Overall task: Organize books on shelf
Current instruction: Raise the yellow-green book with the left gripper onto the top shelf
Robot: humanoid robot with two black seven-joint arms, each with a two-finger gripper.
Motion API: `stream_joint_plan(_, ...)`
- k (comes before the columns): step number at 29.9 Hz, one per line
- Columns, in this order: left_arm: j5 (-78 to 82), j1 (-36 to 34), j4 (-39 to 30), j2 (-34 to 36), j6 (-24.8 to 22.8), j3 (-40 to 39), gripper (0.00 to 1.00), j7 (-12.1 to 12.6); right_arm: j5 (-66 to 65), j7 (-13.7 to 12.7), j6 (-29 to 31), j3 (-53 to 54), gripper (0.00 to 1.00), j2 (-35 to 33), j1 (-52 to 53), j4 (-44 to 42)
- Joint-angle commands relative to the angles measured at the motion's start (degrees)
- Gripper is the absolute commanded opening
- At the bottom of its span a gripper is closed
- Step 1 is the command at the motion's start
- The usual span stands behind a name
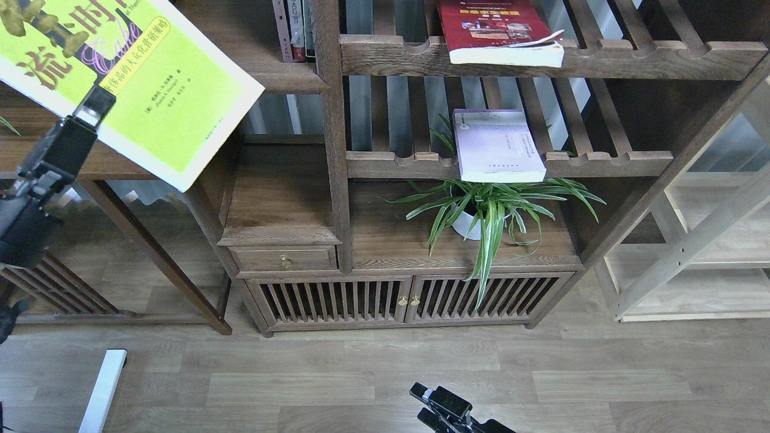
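My left gripper (96,105) is shut on the lower edge of the yellow-green book (162,90) and holds it tilted, up at the left in front of the bookcase. The book's right corner overlaps the solid dark shelf (295,81), and it hides the left part of that board. The lavender-white book (496,144) lies flat on the middle slatted rack. The red book (493,30) lies flat on the upper slatted rack, jutting over its front rail. My right gripper (445,409) is low at the bottom edge, empty, its two fingers open.
Narrow upright spines (295,30) stand at the right end of the solid shelf. A spider plant in a white pot (481,210) stands under the lavender book. A ledge with a brass-knobbed drawer (283,258) lies below. A pale wooden rack (692,240) stands at the right.
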Motion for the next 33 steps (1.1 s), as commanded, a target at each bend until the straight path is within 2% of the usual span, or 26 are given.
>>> stream_joint_plan(1, -0.2, -1.7, 0.1, 3.8, 0.0, -0.3, 0.03, 0.0, 0.0, 0.0, 0.0, -0.3, 0.81, 0.0, -0.1, 0.3)
stream_joint_plan(8, -0.2, -4.6, 0.6, 8.7, 0.0, -0.3, 0.04, 0.0, 0.0, -0.1, 0.0, -0.3, 0.81, 0.0, -0.1, 0.6)
stream_joint_plan(21, -0.2, -6.0, 4.4, 9.4, 1.7, -1.7, 0.04, 0.0, 0.1, -0.1, 0.0, -0.5, 0.81, 0.0, -0.2, 1.2)
stream_joint_plan(33, -0.2, -12.7, 7.5, 11.0, 6.8, 1.0, 0.04, 0.0, 0.2, -0.1, 0.0, -0.6, 0.81, 0.0, -0.5, 1.7)
